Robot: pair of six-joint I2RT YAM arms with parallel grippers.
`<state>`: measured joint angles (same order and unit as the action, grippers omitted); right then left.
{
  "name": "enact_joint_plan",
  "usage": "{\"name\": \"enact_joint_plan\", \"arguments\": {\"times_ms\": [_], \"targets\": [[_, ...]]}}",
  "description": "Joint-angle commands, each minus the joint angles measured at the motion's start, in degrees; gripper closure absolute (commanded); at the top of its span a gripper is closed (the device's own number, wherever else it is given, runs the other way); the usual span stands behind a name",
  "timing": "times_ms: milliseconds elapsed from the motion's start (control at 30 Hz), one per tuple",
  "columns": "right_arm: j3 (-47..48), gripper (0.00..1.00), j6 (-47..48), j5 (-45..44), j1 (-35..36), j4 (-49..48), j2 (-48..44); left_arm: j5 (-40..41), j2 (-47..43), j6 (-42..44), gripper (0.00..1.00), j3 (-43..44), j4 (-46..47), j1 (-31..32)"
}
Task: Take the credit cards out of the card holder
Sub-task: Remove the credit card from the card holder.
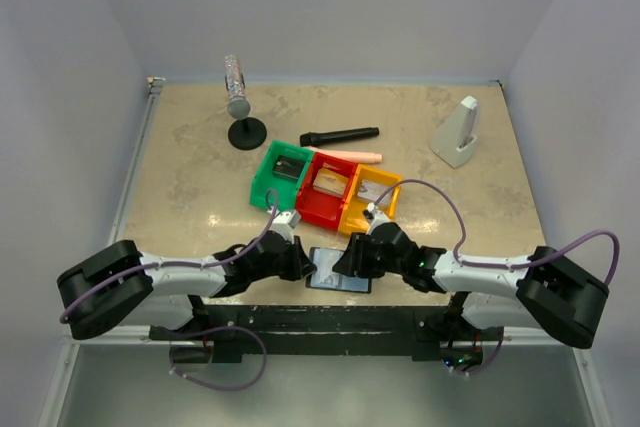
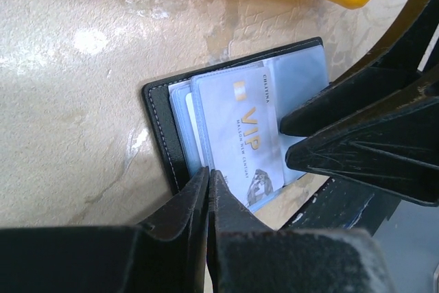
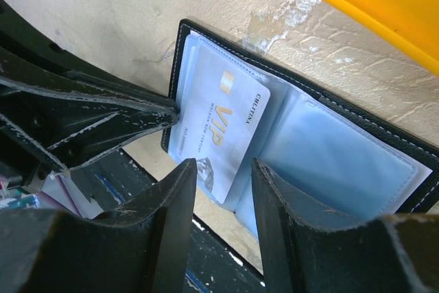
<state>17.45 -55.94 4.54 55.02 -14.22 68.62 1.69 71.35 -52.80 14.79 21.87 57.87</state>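
Note:
The card holder (image 1: pixel 338 272) lies open and flat at the table's front edge, black outside (image 2: pixel 159 118) and bluish-grey inside (image 3: pixel 343 156). A pale blue credit card (image 2: pixel 240 128) marked VIP lies over its left half (image 3: pixel 219 125), with another card's edge (image 2: pixel 180 111) showing behind it. My left gripper (image 2: pixel 208 173) is shut, its tips at the VIP card's left edge; I cannot tell whether the card is pinched. My right gripper (image 3: pixel 223 169) is open. Its fingers (image 3: pixel 180 183) straddle the card's lower corner and the sleeve beside it.
Green (image 1: pixel 280 172), red (image 1: pixel 325 192) and yellow (image 1: pixel 368 202) bins stand in a row just behind the holder. Farther back are a black stick (image 1: pixel 340 135), a pink piece (image 1: pixel 355 155), a bottle on a round stand (image 1: pixel 238 97) and a white wedge-shaped object (image 1: pixel 458 132).

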Motion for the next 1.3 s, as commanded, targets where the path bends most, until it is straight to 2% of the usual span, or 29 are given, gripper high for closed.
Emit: {"name": "enact_joint_plan", "arguments": {"times_ms": [0,400,800,1000,1267], "targets": [[1.3,0.58,0.0,1.0,0.1,-2.2,0.7,-0.9,2.0,1.1,0.93,1.6,3.0,-0.2],[0.8,0.58,-0.6,1.2,0.1,-3.0,0.6,-1.2,3.6,0.7,0.96,1.1,4.1,-0.2],[-0.6,0.64,-0.9,1.5,0.1,-6.2,-0.8,-1.3,4.4,-0.1,0.99,0.3,4.5,-0.2],[-2.0,0.67,-1.3,2.2,0.1,-10.2,-1.3,-1.4,4.8,-0.1,0.99,0.3,4.8,-0.1],[-3.3,0.66,-1.4,3.2,0.1,-14.6,-2.4,-1.4,5.8,-0.2,1.00,0.3,5.9,-0.1]]}}
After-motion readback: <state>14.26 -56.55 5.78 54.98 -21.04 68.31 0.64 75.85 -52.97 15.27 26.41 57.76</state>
